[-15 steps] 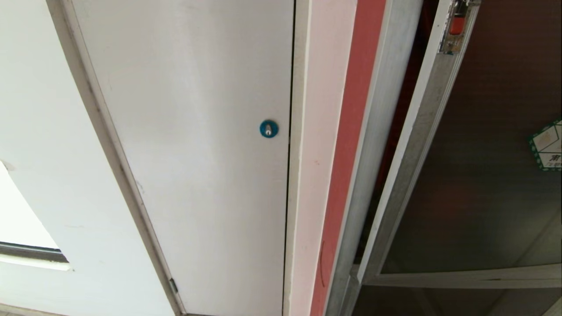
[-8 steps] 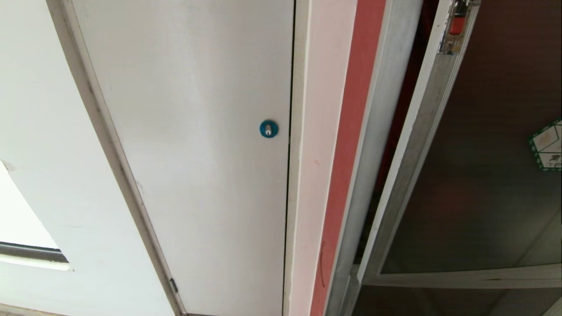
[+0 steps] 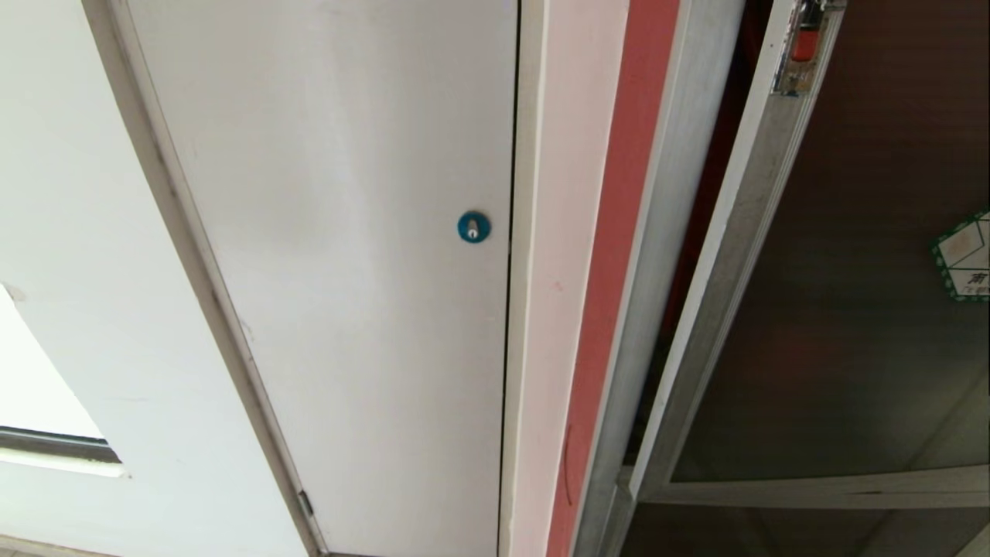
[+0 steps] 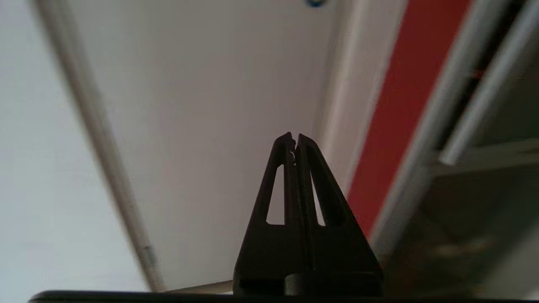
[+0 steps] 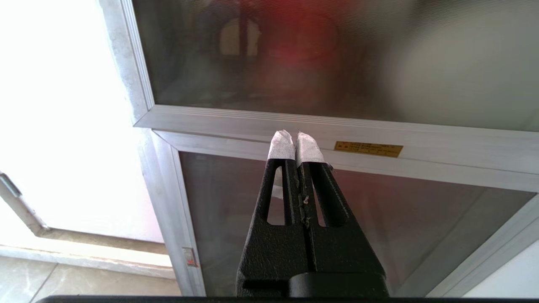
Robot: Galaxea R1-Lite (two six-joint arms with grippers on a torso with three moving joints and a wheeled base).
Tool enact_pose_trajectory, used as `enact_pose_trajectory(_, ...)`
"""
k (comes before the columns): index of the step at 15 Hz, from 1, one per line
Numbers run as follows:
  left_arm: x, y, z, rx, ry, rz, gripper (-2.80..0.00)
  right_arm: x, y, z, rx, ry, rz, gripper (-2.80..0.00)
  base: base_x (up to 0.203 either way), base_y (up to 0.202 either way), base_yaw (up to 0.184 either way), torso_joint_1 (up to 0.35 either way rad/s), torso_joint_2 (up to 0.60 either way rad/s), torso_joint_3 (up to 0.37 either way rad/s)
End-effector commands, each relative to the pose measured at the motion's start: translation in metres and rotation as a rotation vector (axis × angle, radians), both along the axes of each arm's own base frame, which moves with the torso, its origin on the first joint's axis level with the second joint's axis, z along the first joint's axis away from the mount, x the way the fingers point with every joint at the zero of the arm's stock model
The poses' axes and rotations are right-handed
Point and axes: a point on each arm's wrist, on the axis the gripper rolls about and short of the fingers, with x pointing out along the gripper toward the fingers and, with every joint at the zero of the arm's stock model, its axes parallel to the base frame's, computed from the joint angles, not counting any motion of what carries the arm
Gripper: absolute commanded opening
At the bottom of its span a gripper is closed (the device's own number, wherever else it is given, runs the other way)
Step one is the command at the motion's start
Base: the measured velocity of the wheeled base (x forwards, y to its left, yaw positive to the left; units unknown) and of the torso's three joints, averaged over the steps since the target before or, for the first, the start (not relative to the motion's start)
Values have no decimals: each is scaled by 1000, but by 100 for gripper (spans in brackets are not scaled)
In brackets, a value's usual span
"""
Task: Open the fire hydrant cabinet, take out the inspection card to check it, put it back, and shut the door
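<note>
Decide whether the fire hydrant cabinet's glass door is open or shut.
Slightly open: the door frame edge stands off the fire hydrant cabinet frame, leaving a dark gap.

Head view: facing the wall close up, across the white door (image 3: 332,271) to the door (image 3: 851,309) at right. Left wrist: behind the left hand (image 4: 294,139), facing that white door (blurred). Right wrist: behind the right hand (image 5: 296,141), near the fire hydrant cabinet (image 5: 337,122).
</note>
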Motion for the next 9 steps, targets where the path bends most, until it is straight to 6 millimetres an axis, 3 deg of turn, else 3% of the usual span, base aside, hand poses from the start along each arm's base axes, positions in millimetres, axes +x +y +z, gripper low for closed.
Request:
enact_pose_trajectory(1, 28, -5, 34, -70, 129, -238, -280, 0, 0, 0, -1, 0, 0, -280, 0, 0, 0, 0, 0, 0)
enact_pose_trajectory(4, 66, -16, 61, -165, 219, -450, -280, 0, 0, 0, -1, 0, 0, -280, 0, 0, 0, 0, 0, 0)
enact_pose_trajectory(9, 128, -51, 89, -181, 299, -854, -280, 0, 0, 0, -1, 0, 0, -280, 0, 0, 0, 0, 0, 0)
